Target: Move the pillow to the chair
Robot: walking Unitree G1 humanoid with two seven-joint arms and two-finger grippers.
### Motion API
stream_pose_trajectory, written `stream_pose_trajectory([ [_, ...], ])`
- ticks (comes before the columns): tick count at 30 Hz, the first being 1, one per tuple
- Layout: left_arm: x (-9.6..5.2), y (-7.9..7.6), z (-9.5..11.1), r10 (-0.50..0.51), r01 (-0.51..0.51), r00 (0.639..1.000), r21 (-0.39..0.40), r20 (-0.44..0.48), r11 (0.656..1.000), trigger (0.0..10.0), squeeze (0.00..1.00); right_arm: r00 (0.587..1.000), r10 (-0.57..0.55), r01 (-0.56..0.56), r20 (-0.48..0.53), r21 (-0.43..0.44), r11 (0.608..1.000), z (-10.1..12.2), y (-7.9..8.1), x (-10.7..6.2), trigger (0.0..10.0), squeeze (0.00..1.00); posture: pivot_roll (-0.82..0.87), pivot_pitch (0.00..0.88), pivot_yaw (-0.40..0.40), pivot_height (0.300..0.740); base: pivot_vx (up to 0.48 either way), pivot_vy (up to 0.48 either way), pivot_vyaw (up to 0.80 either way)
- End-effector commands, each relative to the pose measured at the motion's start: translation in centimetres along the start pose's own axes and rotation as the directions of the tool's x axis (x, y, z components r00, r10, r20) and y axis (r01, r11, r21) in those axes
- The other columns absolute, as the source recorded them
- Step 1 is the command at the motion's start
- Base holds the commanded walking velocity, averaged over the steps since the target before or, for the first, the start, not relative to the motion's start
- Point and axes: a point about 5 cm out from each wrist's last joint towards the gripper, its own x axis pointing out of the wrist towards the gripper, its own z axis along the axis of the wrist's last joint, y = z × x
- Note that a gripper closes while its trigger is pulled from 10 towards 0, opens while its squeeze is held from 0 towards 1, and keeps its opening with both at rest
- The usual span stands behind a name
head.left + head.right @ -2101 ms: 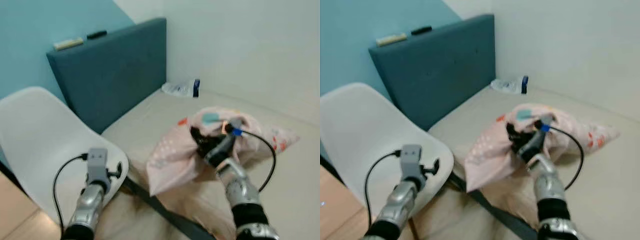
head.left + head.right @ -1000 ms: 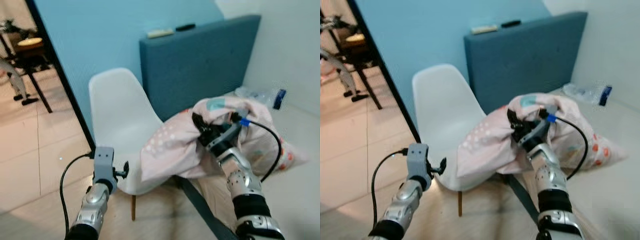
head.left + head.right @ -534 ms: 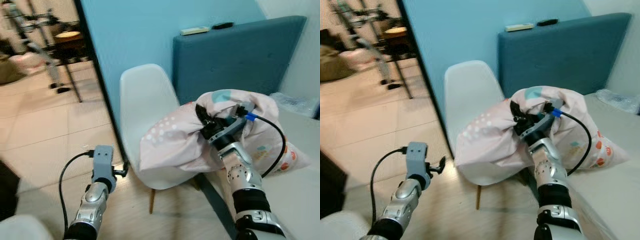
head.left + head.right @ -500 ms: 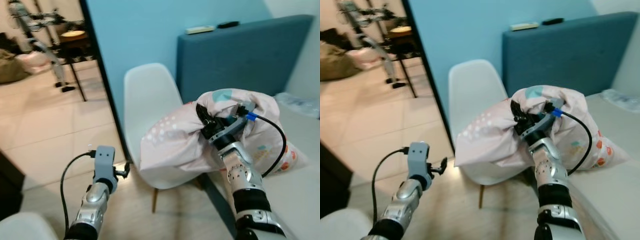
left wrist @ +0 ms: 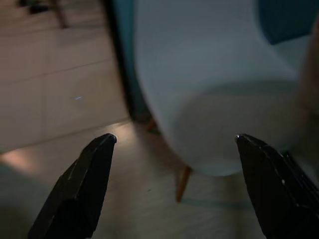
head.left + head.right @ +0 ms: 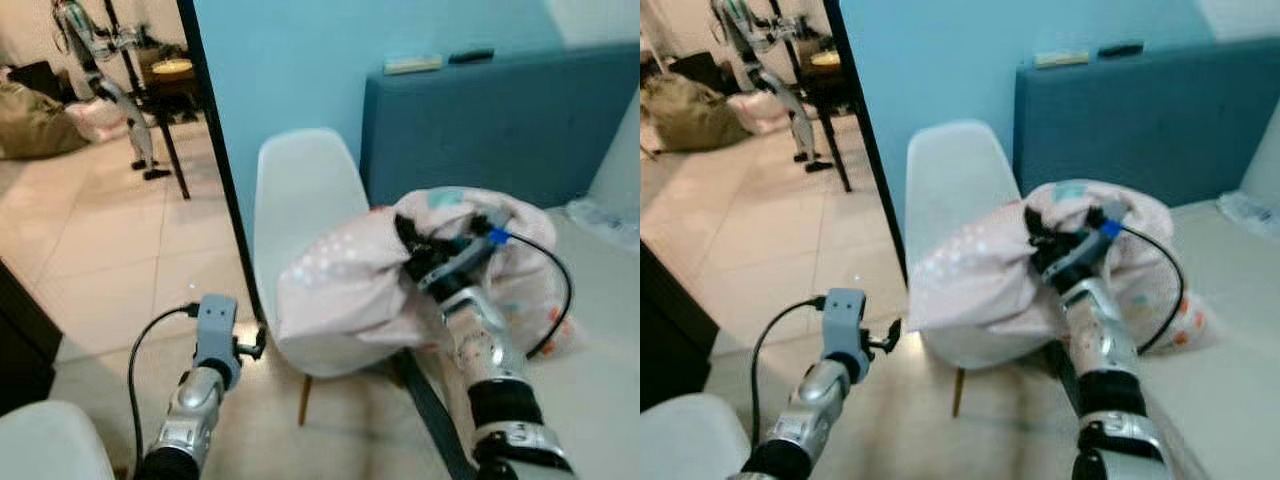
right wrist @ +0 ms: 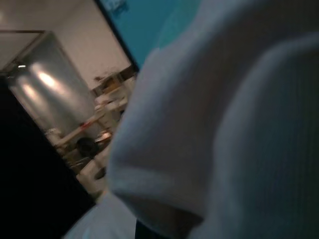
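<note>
Two black fingers (image 5: 75, 191) of the left claw (image 5: 174, 186) spread wide apart, touching nothing. Between and beyond them, a white shell chair (image 5: 219, 99) on a slanted wooden leg (image 5: 183, 183). Below, dim beige floor tiles (image 5: 60, 94). Behind the chair, a teal wall edge (image 5: 122, 55) and a dark blue panel (image 5: 286, 15).

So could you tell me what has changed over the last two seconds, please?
The right end effector, clamped on the pillow, lifted it off the bed and carried it over the white chair. The left end effector stayed open and empty.
</note>
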Motion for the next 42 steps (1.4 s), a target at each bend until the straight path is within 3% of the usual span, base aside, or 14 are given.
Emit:
stream_pose_trajectory([
  [1, -0.12, -0.01, -0.34, 0.010, -0.011, 1.000, -0.015, -0.009, 1.000, 10.0, 0.00, 0.999, 0.042, -0.042, 0.004, -0.003, 0.999, 0.06, 0.90, 0.68, 10.0, 0.00, -0.03, 0.000, 0.029, 0.740, 0.000, 0.000, 0.78],
  [10, -0.09, -0.13, -0.30, -0.003, 0.003, 1.000, -0.011, -0.010, 1.000, 10.0, 0.00, 0.999, 0.020, -0.020, -0.032, -0.013, 1.000, -0.43, 0.82, 0.84, 10.0, 0.00, -0.03, 0.000, 0.027, 0.740, 0.000, 0.000, 0.26],
  [25, -0.02, -0.57, -0.22, -0.016, 0.016, 1.000, -0.028, -0.002, 0.999, 10.0, 0.00, 0.999, 0.015, -0.015, -0.033, -0.016, 1.000, -0.40, 0.78, 0.87, 10.0, 0.00, -0.04, 0.000, 0.024, 0.740, 0.000, -0.461, 0.00],
  [42, -0.23, -0.83, -0.31, -0.011, 0.012, 1.000, -0.062, 0.014, 0.998, 10.0, 0.00, 0.999, 0.007, -0.008, -0.051, -0.023, 1.000, -0.65, 0.56, 0.51, 10.0, 0.00, -0.05, 0.000, 0.022, 0.740, 0.000, 0.000, 0.00],
])
